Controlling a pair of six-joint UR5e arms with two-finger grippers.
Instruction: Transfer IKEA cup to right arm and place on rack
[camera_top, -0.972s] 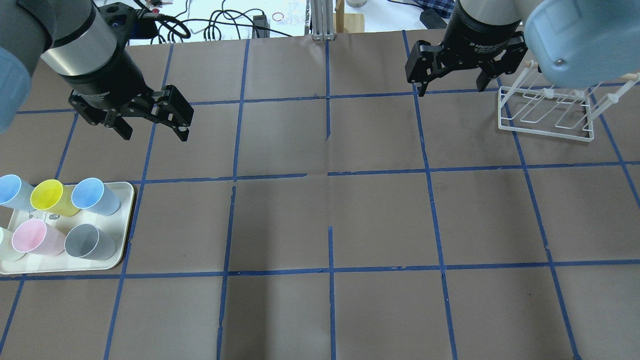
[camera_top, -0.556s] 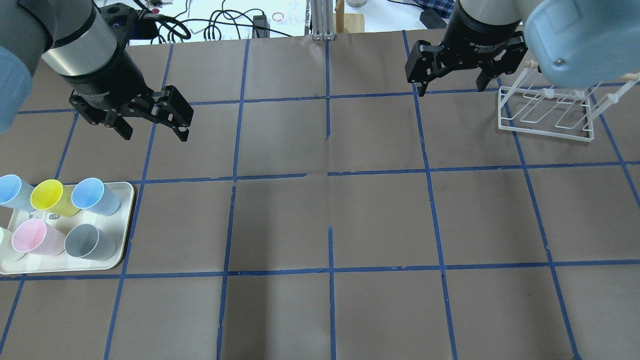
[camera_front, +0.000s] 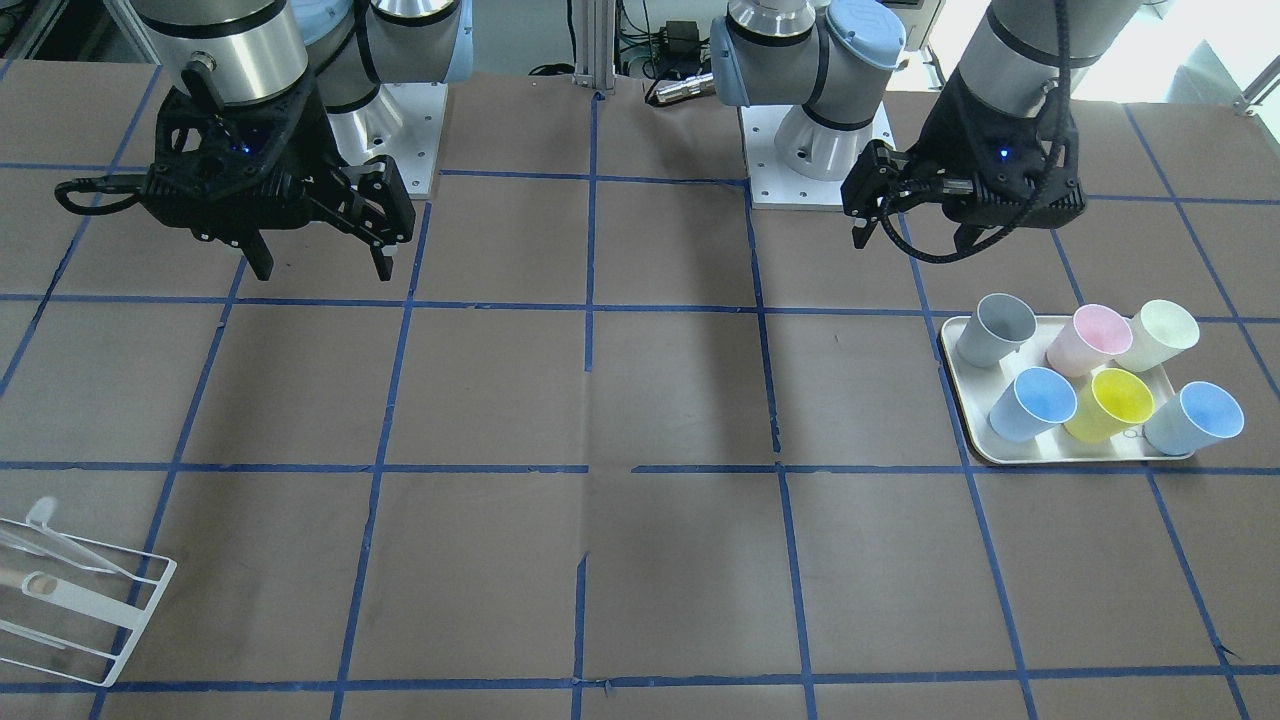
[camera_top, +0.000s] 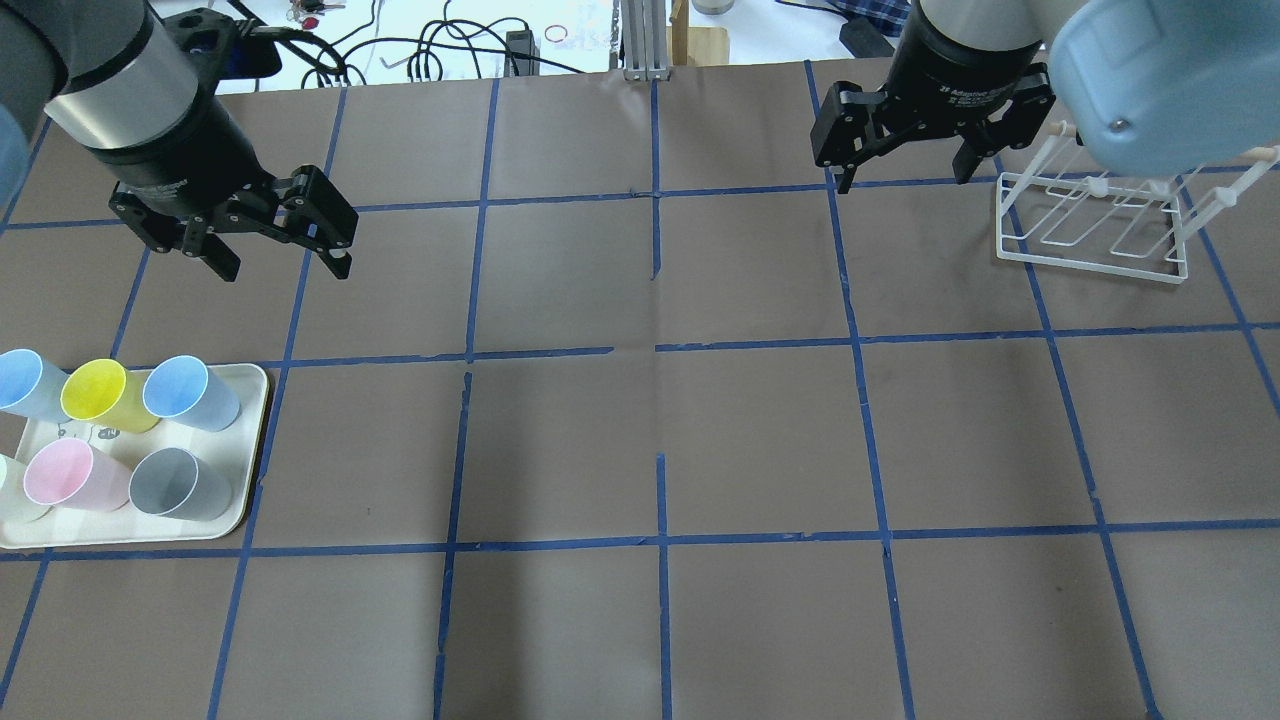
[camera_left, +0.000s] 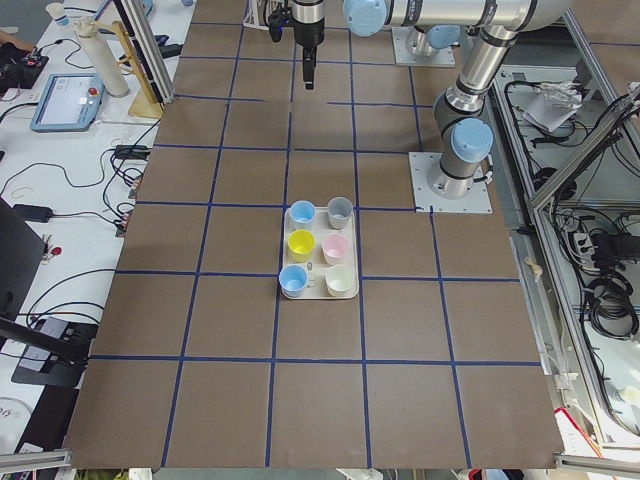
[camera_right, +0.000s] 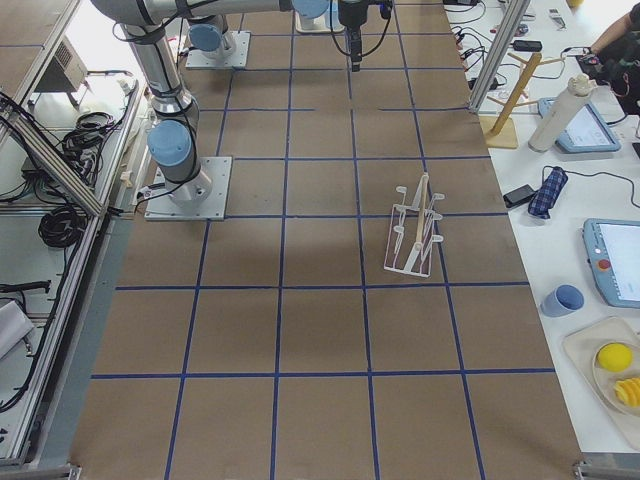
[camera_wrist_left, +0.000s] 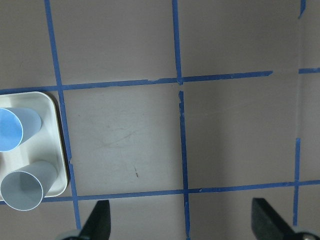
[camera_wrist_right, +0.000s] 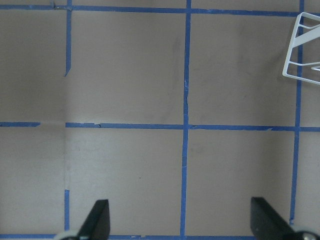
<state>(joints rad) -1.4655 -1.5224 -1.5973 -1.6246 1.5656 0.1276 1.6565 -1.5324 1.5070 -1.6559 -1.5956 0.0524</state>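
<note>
Two near-identical pale light-blue cups stand upright on a cream tray (camera_top: 255, 450) at the table's left. One (camera_top: 190, 392) is at the tray's far right corner, also in the left wrist view, but at the near left corner in the front view (camera_front: 1033, 403). The other (camera_top: 25, 383) is at the far left. I cannot tell which is the IKEA cup. My left gripper (camera_top: 285, 262) is open and empty, hovering behind the tray. My right gripper (camera_top: 903, 178) is open and empty, just left of the white wire rack (camera_top: 1090, 225), which holds nothing.
The tray also holds a yellow cup (camera_top: 95, 392), a pink cup (camera_top: 62, 473), a grey cup (camera_top: 180, 483) and a pale cream cup (camera_front: 1160, 332). Brown paper with blue tape lines covers the table. Cables and clutter lie beyond the far edge.
My left gripper has moved left and slightly toward the table's far edge, still open. The right arm, the cups and the rack have not moved.
</note>
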